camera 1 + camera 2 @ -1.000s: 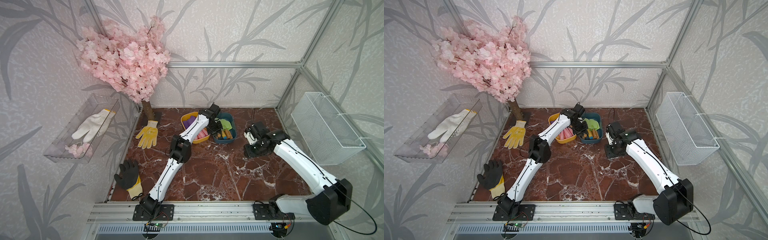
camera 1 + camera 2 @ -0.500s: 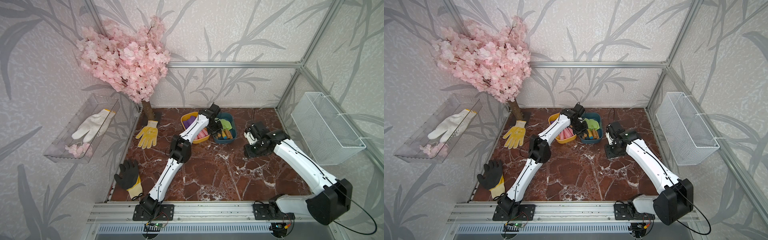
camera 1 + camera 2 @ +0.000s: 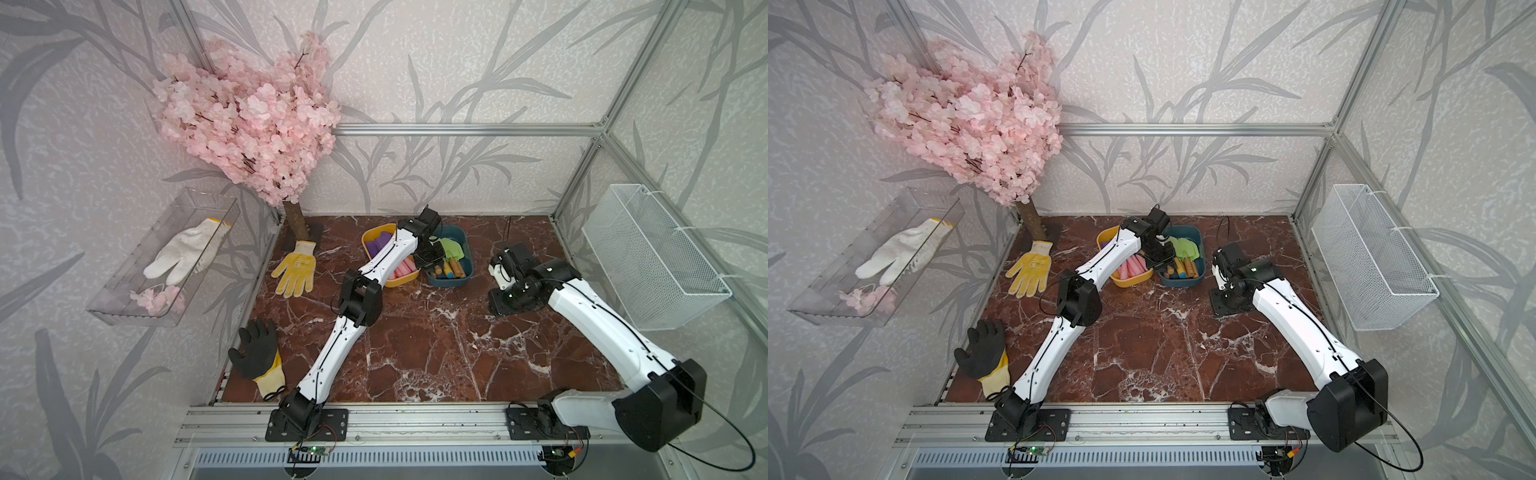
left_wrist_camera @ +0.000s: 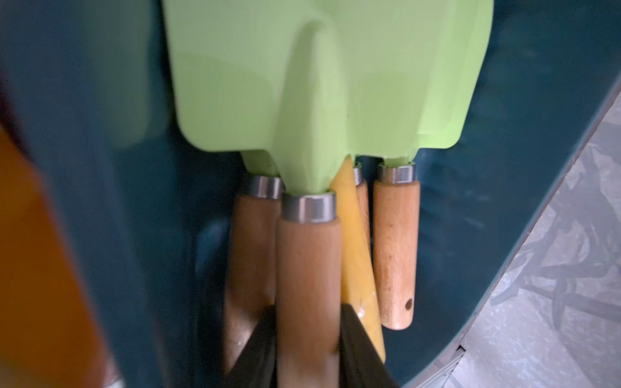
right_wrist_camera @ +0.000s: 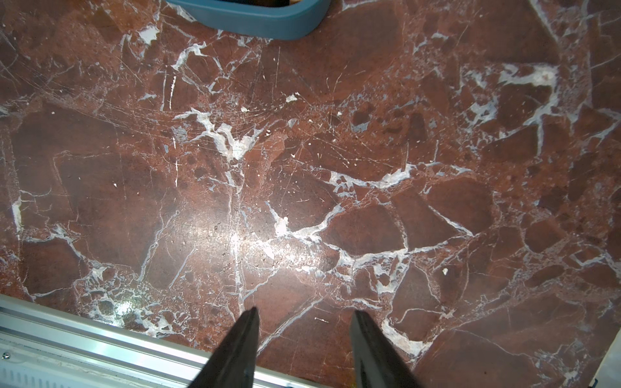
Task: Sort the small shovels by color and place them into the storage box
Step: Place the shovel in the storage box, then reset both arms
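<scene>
Your left gripper (image 4: 307,310) sits around the wooden handle (image 4: 307,265) of the green shovel (image 4: 312,84) lying in the teal box (image 4: 504,168), tight or loose you cannot tell, so pulling up now may drag it out.

No readable text, label, brand, number or sign in any view. Yellow glove (image 3: 296,270) (image 3: 1032,270) on desk: faint orange print on back, seen in both top views, too small to read.
</scene>
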### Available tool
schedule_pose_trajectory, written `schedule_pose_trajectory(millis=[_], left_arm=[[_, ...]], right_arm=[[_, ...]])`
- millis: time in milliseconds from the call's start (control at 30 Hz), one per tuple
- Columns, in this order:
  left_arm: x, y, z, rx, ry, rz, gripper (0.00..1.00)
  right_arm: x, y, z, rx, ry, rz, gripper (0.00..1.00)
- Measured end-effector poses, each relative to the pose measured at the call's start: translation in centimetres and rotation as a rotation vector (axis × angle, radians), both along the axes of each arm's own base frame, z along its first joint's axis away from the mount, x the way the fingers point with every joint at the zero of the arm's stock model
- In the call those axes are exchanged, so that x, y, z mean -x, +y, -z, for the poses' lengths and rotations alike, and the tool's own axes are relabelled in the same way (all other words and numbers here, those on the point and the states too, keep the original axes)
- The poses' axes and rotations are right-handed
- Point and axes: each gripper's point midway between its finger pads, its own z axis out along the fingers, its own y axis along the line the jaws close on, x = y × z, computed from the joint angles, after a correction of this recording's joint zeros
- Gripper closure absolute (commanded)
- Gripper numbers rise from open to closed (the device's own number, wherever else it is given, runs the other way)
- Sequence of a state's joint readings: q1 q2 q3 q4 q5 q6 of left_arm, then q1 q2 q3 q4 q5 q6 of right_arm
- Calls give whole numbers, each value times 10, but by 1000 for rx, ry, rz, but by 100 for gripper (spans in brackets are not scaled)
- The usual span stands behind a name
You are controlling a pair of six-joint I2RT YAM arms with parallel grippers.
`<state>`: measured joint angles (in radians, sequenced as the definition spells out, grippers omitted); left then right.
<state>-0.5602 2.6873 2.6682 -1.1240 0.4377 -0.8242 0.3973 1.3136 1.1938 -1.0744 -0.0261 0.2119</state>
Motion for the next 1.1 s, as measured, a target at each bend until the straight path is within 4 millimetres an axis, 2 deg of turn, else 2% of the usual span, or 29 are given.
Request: schedule_pose_trajectory(millis=[67, 233, 400, 500, 600, 667, 767, 833, 900, 1000, 1100], left_arm=[[-1, 0, -1, 0, -5, 1, 60], [-3, 0, -10, 5, -27, -3, 59], [-7, 0, -34, 26, -74, -7, 56], [-8, -1, -62, 49, -122, -7, 56], [-5, 6, -105, 56, -201, 1, 55], [3, 20, -141, 32, -268, 5, 54], [27, 55, -199, -51, -396, -3, 53], [52, 94, -234, -123, -500, -34, 49], [79, 139, -257, -200, -612, -87, 46], [111, 208, -268, -308, -782, -199, 45], [130, 280, -243, -430, -856, -347, 44]], right_arm=[[0, 0, 0, 0, 0, 0, 51], [0, 0, 0, 0, 0, 0, 51], [0, 0, -2, -1, -3, 0, 51], [-2, 0, -6, -3, -13, 1, 51], [-8, 0, -15, -2, -43, 9, 51], [-12, -1, -21, -5, -67, 21, 51], [-22, -8, -31, -17, -128, 65, 49], [-31, -16, -38, -30, -209, 99, 48], [-37, -26, -41, -36, -311, 122, 45], [-44, -44, -37, -11, -505, 139, 35], [-54, -61, -25, 51, -673, 159, 33]])
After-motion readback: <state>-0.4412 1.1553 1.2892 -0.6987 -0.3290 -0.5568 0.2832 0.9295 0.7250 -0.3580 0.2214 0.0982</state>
